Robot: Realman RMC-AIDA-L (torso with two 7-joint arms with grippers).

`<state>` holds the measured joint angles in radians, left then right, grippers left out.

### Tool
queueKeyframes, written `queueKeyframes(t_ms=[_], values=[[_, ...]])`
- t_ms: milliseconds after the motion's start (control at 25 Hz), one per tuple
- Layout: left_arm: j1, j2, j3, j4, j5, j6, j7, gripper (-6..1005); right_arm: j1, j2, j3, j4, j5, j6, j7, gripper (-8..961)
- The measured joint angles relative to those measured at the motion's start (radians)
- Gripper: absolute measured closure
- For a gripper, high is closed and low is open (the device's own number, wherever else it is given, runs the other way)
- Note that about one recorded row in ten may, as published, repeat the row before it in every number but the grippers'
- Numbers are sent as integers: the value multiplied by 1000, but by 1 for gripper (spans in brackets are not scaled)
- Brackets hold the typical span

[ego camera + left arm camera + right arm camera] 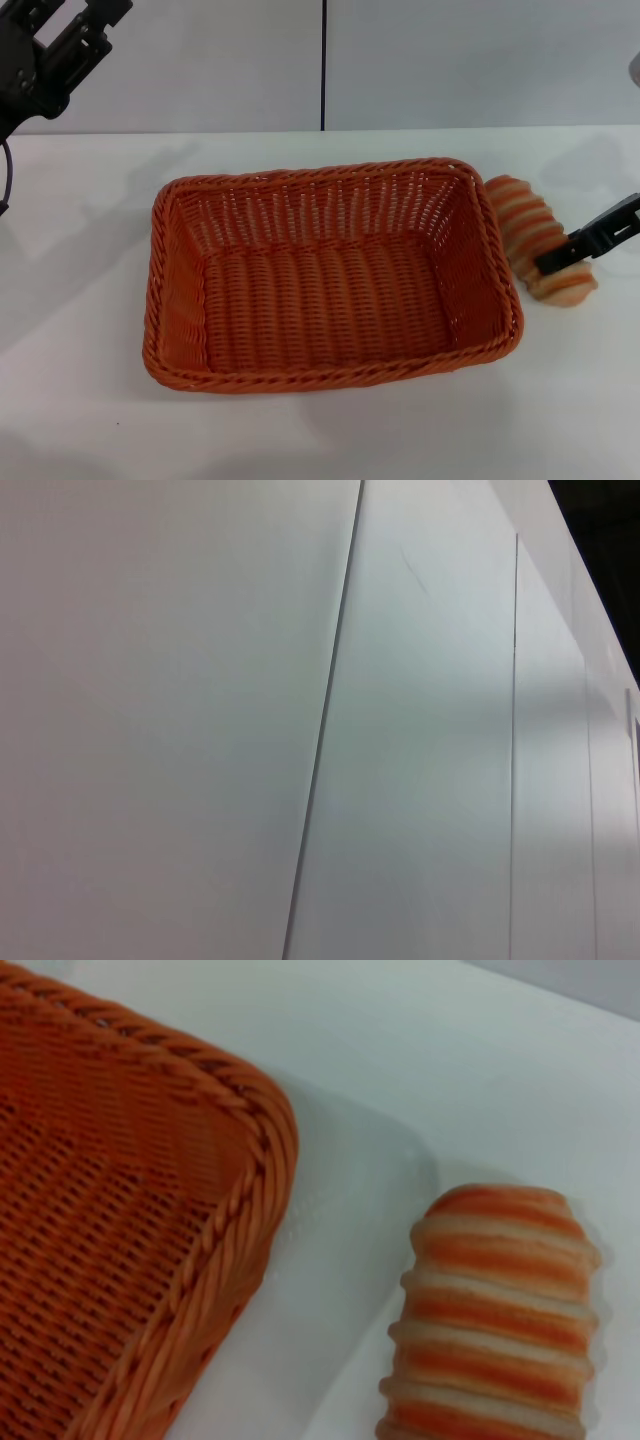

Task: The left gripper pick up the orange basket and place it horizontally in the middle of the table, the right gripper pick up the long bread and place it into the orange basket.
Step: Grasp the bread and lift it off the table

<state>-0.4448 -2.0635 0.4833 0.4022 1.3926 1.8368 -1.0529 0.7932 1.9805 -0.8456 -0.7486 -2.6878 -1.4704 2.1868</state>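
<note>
The orange basket (330, 275) lies lengthwise across the middle of the white table (80, 400), and nothing is inside it. The right wrist view shows one corner of the orange basket (130, 1210). The long bread (535, 240) rests on the table just off the basket's right end, striped top up; it also shows as the long bread (495, 1310) in the right wrist view. My right gripper (562, 258) reaches in from the right edge, at the near half of the loaf. My left gripper (55, 45) hangs raised at the far left, open and holding nothing, well away from the basket.
A pale wall with a dark vertical seam (323, 65) stands behind the table's far edge. The left wrist view shows only wall panels (200, 720). Bare tabletop lies in front of the basket and to its left.
</note>
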Motion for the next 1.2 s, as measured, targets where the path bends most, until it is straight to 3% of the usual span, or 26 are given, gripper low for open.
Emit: queueKeyframes(t_ms=[200,1200], values=[[0,0,1,-4,3,2,-1,352,-1,3,-14,-3,-1,2,-6,346],[3,4,-1,-17,0,18,-11,351,-27,6,-3,-15,32,1,-22,568]])
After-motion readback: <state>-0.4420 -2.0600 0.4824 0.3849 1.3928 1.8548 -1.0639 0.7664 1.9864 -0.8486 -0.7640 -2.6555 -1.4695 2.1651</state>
